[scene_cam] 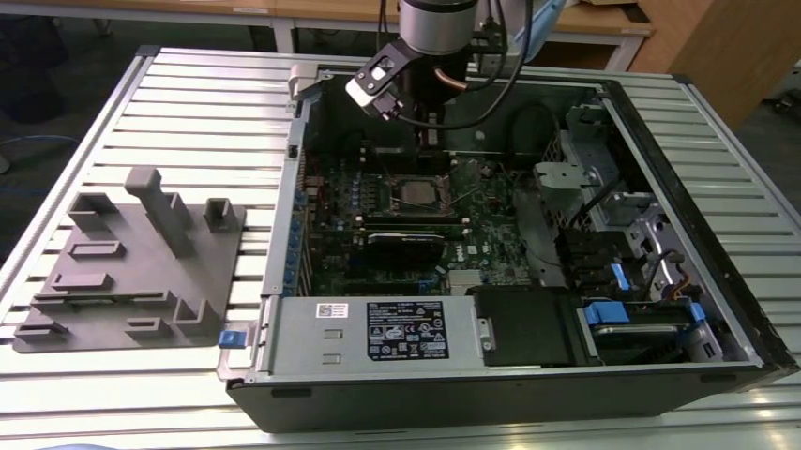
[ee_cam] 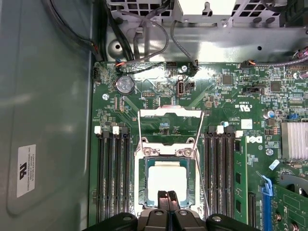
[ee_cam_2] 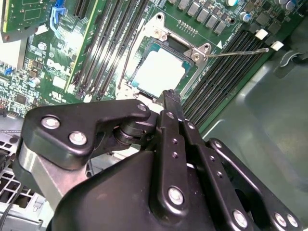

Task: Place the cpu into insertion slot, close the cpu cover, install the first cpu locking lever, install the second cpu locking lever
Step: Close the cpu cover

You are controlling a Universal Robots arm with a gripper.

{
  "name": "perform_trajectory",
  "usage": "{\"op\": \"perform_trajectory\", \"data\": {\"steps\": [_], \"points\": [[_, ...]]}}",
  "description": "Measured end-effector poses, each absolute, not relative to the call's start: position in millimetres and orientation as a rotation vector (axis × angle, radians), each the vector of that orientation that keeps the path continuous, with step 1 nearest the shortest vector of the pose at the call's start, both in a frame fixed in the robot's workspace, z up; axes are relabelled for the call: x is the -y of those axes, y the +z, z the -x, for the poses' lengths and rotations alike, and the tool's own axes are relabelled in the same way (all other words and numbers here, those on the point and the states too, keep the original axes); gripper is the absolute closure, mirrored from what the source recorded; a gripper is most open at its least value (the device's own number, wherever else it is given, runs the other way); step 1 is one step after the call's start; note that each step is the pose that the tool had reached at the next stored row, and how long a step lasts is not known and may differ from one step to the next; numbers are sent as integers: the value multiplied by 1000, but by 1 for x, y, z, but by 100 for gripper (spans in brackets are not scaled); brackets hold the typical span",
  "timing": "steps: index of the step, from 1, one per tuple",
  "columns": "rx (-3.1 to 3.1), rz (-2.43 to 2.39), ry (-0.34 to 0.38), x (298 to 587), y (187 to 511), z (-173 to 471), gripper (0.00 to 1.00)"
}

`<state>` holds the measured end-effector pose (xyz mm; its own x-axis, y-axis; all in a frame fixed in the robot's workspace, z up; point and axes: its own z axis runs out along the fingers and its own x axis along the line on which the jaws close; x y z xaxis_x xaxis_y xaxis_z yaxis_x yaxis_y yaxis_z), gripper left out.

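Silver cpu [ee_cam: 167,179] in insertion slot [ee_cam: 143,186]

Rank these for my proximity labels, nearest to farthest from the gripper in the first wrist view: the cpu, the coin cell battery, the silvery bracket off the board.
From the gripper:
1. The cpu, in the insertion slot, right beside it.
2. The coin cell battery, on the board near its edge.
3. The silvery bracket, beyond that edge of the board.

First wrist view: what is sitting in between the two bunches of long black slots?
In the first wrist view, the insertion slot lies between them, with the cpu resting in it.
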<state>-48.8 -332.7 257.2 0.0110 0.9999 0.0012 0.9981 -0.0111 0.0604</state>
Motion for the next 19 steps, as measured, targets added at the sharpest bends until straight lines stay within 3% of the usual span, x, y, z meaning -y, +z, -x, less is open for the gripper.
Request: {"op": "perform_trajectory", "data": {"steps": [19], "points": [[-2179, -2203, 66, 333, 262, 48, 89]]}}
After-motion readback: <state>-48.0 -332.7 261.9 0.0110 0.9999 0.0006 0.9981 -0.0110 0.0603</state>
